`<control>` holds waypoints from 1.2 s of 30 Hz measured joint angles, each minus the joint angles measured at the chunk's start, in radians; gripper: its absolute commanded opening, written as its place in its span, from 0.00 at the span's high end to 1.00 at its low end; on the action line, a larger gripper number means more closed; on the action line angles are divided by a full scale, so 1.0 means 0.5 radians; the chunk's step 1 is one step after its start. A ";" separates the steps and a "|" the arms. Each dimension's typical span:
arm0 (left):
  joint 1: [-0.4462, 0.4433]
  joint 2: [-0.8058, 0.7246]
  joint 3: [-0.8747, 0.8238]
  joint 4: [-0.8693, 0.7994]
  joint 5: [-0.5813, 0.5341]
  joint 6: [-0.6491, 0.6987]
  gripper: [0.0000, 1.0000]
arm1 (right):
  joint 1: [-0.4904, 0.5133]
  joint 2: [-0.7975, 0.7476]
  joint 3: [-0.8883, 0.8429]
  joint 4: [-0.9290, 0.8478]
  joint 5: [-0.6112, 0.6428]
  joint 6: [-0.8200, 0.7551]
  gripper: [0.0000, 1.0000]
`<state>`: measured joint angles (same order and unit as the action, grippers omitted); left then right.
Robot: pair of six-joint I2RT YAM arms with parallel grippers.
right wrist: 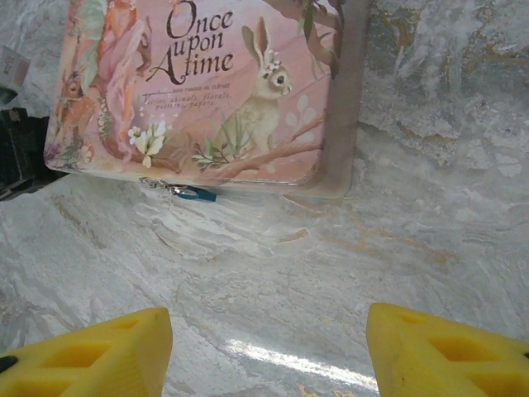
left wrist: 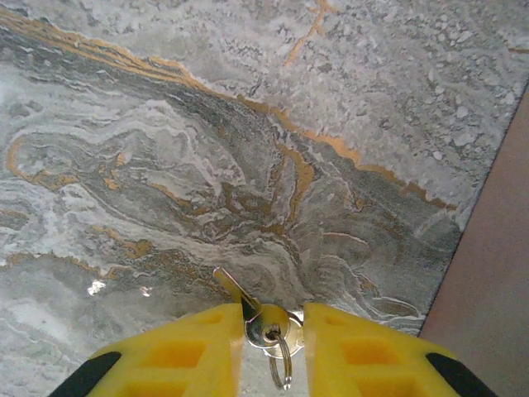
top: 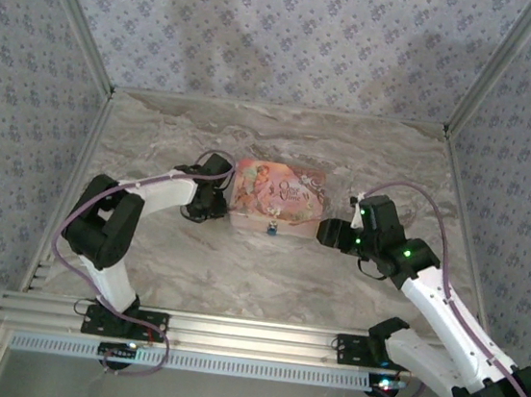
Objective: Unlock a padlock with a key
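Marble top (left wrist: 165, 165): key (left wrist: 242, 303) points beyond left claw (left wrist: 274, 321).

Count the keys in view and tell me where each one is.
1. The key lies on the table between the left tool's fingers, a ring through its head. Another key on that ring may be hidden.

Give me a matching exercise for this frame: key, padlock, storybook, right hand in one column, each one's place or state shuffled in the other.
1 key
2 padlock
3 storybook
4 right hand

A open, holding nothing
B pink, mid-table
C on the marble table between the left hand's fingers
D at the storybook's near edge

Pairs: 1-C, 2-D, 3-B, 4-A
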<state>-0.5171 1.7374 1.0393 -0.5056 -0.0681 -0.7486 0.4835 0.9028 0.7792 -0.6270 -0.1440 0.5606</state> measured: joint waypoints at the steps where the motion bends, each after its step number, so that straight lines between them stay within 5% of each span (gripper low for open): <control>1: -0.001 0.000 0.000 0.000 0.000 0.000 0.77 | -0.003 0.000 -0.008 0.001 -0.001 0.001 0.34; 10: -0.006 0.032 0.007 0.005 -0.002 0.000 0.88 | -0.023 0.000 -0.027 0.000 -0.001 0.001 0.34; 13: -0.014 0.032 0.003 0.027 -0.001 -0.003 1.00 | -0.034 0.000 -0.027 0.000 -0.001 0.002 0.34; 27: -0.018 -0.249 -0.111 -0.095 -0.024 0.058 1.00 | -0.060 -0.022 -0.027 0.001 -0.001 0.039 0.34; 36: -0.034 -0.642 0.257 -0.342 0.043 0.144 1.00 | -0.059 -0.041 -0.027 0.116 -0.086 0.051 0.38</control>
<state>-0.5343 1.4166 1.1679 -0.6765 -0.0467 -0.6765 0.4541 0.8822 0.7654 -0.5690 -0.1871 0.5861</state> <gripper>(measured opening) 0.039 0.633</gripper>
